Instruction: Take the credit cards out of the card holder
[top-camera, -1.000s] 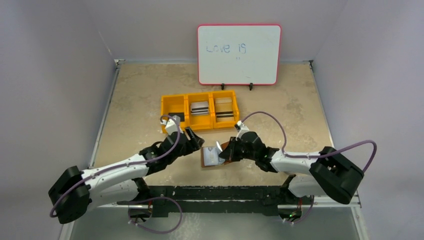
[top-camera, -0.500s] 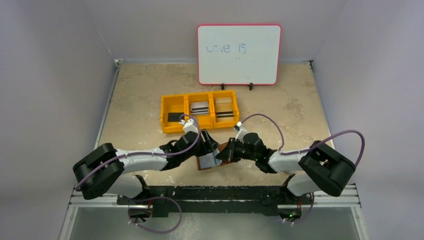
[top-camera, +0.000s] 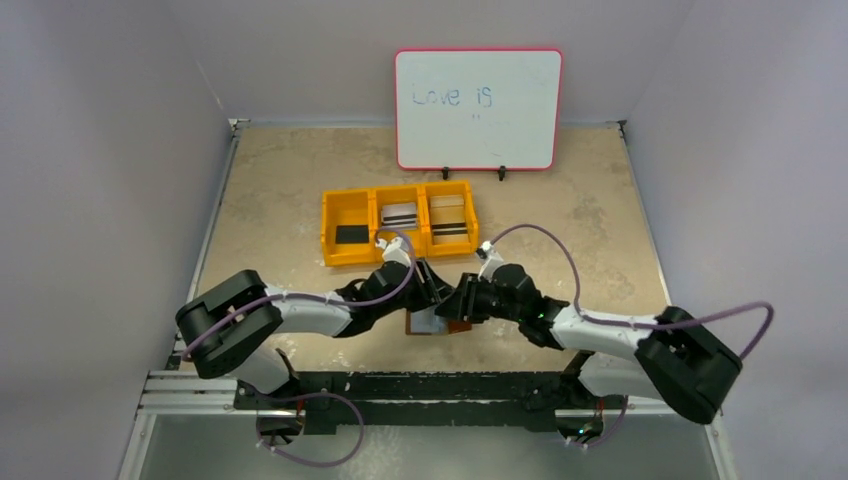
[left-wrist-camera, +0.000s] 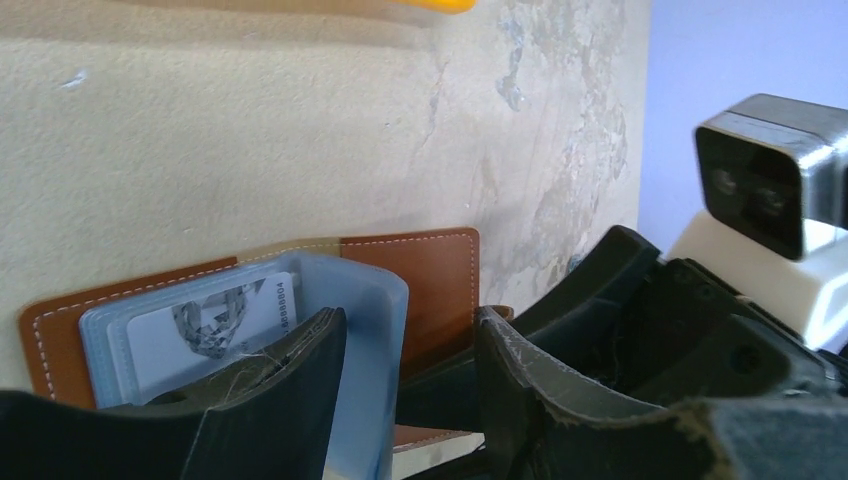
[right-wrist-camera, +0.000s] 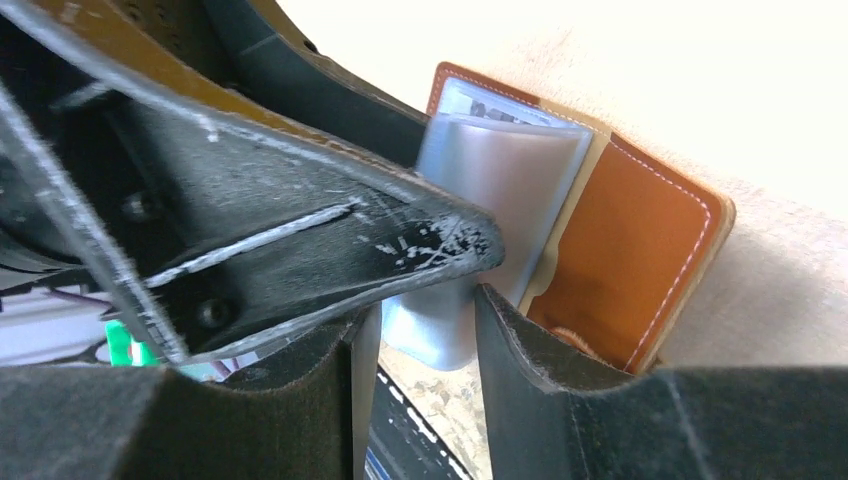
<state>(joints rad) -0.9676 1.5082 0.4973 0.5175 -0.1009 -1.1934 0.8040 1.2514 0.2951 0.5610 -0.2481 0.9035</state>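
The brown card holder (top-camera: 447, 325) lies open on the table between both grippers, its pale clear sleeves (left-wrist-camera: 372, 345) fanned up. A grey-white credit card (left-wrist-camera: 215, 322) sits inside one sleeve. My left gripper (top-camera: 428, 286) is open, its jaws straddling the sleeves' edge (left-wrist-camera: 410, 320), one finger (left-wrist-camera: 290, 390) in front of the carded sleeve. My right gripper (top-camera: 456, 300) faces it from the right and is open too. A loose sleeve flap (right-wrist-camera: 445, 330) stands in its gap (right-wrist-camera: 415, 320). The left gripper's finger (right-wrist-camera: 300, 230) crosses just above. The leather cover (right-wrist-camera: 640, 250) lies flat beyond.
A yellow three-compartment bin (top-camera: 325, 222) stands behind the wallet. It holds a black card (top-camera: 352, 235), a striped grey one (top-camera: 400, 215) and a beige one (top-camera: 448, 218). A whiteboard (top-camera: 478, 108) stands at the back. The two grippers are almost touching.
The left arm has swung right from beside the bin onto the wallet, its jaws narrowing a little. The right gripper, shut on the sleeves before, has opened.
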